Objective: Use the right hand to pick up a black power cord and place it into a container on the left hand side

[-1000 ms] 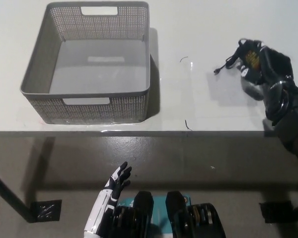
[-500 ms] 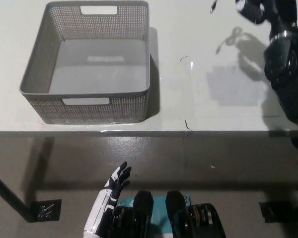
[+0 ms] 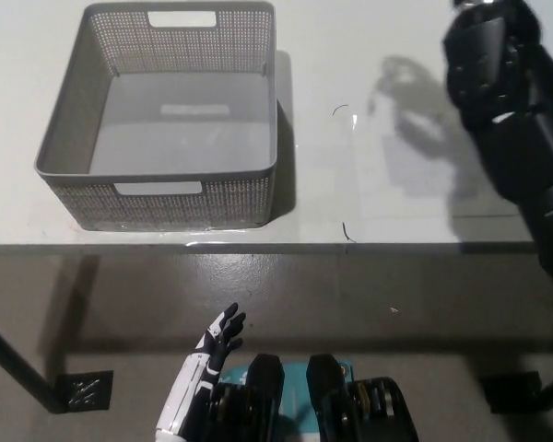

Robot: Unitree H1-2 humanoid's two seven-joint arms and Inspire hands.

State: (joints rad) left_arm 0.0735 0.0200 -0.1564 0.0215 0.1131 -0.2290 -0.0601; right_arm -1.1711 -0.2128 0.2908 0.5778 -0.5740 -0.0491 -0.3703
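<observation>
My left hand point(image 3: 214, 345) idles at 6 o'clock short of the table edge, fingers spread, holding nothing. The gray basket point(image 3: 64, 138) sits empty at 10 o'clock, ready for the drop. My right arm point(image 3: 511, 120) rises at 2 o'clock; hand and power cord are out of frame, so I can't tell the grip.

One basket point(image 3: 74, 138), one table point(image 3: 369, 198)

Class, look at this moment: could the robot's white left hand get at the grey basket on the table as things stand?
Probably not easily: the left hand rests short of the table edge, while the basket sits on top. Nothing blocks it otherwise.
</observation>
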